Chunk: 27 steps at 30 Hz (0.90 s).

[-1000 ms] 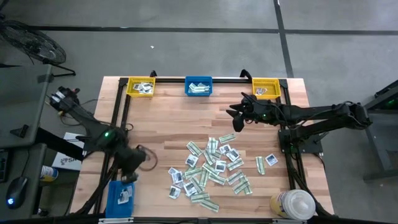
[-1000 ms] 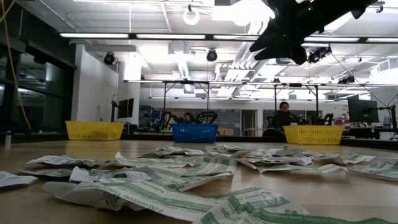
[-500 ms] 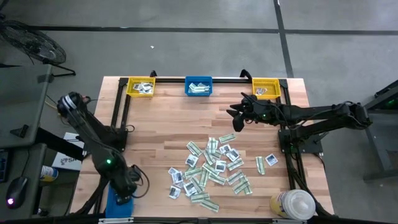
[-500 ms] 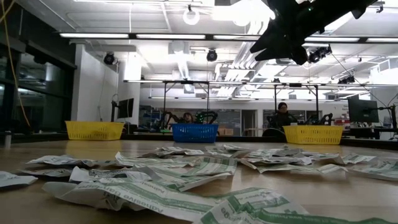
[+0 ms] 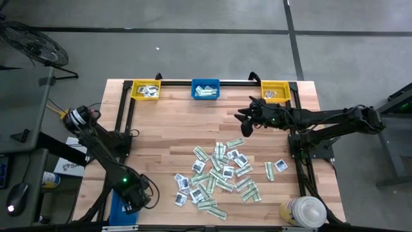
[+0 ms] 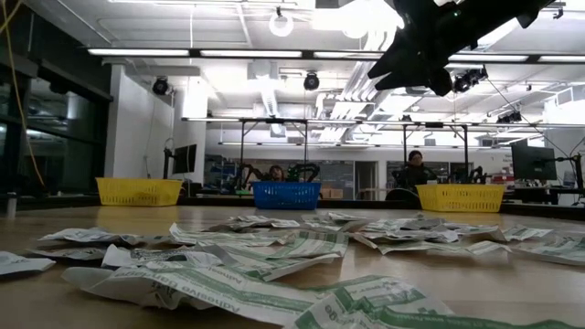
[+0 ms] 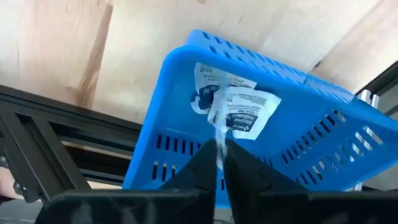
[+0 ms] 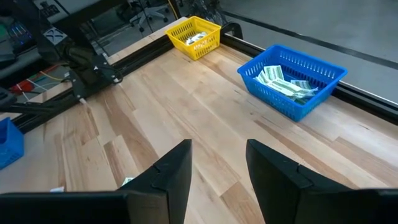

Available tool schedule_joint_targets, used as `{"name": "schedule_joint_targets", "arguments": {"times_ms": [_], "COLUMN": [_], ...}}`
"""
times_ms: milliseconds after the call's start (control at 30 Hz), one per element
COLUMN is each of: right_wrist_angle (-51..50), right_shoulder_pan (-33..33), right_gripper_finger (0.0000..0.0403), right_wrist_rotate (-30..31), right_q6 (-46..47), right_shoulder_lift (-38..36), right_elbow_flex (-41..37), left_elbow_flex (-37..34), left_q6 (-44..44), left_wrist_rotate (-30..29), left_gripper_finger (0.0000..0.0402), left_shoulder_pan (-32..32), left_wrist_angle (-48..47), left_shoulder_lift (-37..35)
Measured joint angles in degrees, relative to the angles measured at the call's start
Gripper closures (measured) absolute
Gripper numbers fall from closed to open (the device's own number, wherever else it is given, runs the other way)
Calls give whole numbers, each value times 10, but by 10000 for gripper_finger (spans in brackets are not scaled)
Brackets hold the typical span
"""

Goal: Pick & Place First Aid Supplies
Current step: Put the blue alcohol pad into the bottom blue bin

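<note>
Wooden table point(image 5: 187, 129) holds scattered packets point(image 5: 219, 174), 4 bins point(image 5: 205, 89), bottle point(image 5: 302, 211).

L end effector point(image 7: 219, 163) moved over blue bin point(image 7: 186, 81).

Two dark fingers point(image 8: 168, 171) spread apart over bare wooden tabletop point(image 8: 186, 118). Along the far edge, a blue bin point(image 8: 292, 81) holding green-and-white packets point(image 8: 281, 79); farther along that edge, a yellow bin point(image 8: 194, 37) with packets inside. Black frame rail point(image 8: 93, 74) at one side.
</note>
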Motion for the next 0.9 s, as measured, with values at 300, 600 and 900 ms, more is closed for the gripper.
{"name": "schedule_joint_targets", "arguments": {"times_ms": [300,600,900], "right_wrist_angle": [-12,-12,-59], "right_shoulder_pan": [0,10,51], "right_gripper_finger": [256,258,258], "right_wrist_rotate": [-20,-105,-116], "right_q6": [0,-3,87], "right_shoulder_lift": [0,26,107], "right_elbow_flex": [0,0,0], "left_elbow_flex": [0,20,27], "left_q6": [0,-38,-75], "left_wrist_rotate": [34,-34,-203], "left_gripper_finger": [263,238,248], "left_shoulder_pan": [0,0,29], "left_wrist_angle": [-11,-96,-128], "left_shoulder_lift": [-16,-87,-140]}}
